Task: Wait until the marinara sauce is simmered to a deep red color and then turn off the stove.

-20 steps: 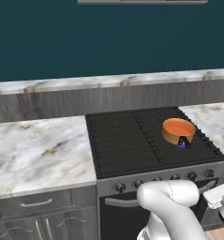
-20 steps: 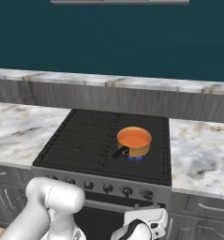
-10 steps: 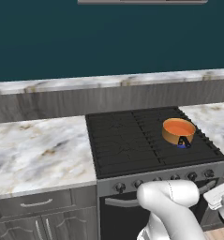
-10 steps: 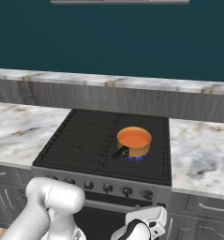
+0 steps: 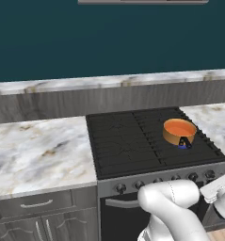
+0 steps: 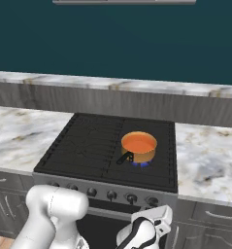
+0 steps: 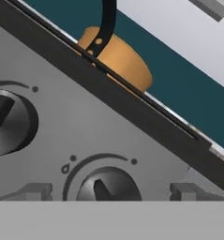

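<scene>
Hand view looks straight at the grey steel front of the stove [image 7: 132, 136] from close up: the gripper [image 7: 105, 193] has its 2 grey fingertips [image 7: 36, 191] spread wide, 1 on each side of a dark knob [image 7: 108, 187] that sits between them at the bottom of the frame, so the jaws bracket that knob without closing on it. A 2nd knob [image 7: 8, 123] lies further along the panel, to the upper left in this tilted view. Beyond the panel's black top edge stands the copper-tan pot [image 7: 118, 58], its dark handle [image 7: 105, 23] pointing back toward the camera, which suggests the bracketed knob lies nearly below the pot. From the right base view, the marinara sauce [image 6: 139, 142] sits in the pot on the front right burner, a blue flame [image 6: 140, 164] under it, and the colour reads orange-red rather than deep red. My judgement: waiting goes on, and the turn comes from this knob.
</scene>
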{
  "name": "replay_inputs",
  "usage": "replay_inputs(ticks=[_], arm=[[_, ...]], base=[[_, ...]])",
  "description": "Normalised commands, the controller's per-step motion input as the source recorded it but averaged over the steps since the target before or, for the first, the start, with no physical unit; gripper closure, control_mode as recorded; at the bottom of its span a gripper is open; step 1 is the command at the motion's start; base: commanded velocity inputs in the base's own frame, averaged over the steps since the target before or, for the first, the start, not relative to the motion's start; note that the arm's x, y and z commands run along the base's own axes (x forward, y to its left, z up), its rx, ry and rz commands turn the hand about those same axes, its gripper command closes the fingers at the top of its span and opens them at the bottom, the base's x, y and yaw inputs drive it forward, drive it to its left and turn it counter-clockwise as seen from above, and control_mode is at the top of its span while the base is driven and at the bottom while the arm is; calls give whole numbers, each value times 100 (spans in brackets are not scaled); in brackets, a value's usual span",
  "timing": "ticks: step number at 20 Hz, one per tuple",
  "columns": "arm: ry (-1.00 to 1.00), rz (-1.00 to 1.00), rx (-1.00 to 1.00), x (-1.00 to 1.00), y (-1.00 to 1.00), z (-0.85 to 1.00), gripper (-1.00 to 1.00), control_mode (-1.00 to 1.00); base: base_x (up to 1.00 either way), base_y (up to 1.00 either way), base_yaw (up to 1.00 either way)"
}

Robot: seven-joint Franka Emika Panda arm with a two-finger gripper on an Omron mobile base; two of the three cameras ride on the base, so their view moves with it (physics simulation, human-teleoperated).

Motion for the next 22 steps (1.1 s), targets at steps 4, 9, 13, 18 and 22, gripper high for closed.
replay_inputs(ticks=[4,9,13,18,22], arm=[[0,0,-4,10,-1,0,-100,-100],[0,0,-6,0,-3,-6,-100,-100],[0,0,-9,1,0,-15,-100,-100],[0,0,-7,6,0,-11,-100,-100],[0,0,-3,12,0,-1,-100,-100]], base=[[0,0,0],[0,0,0],[0,0,0],[0,0,0],[0,0,0]])
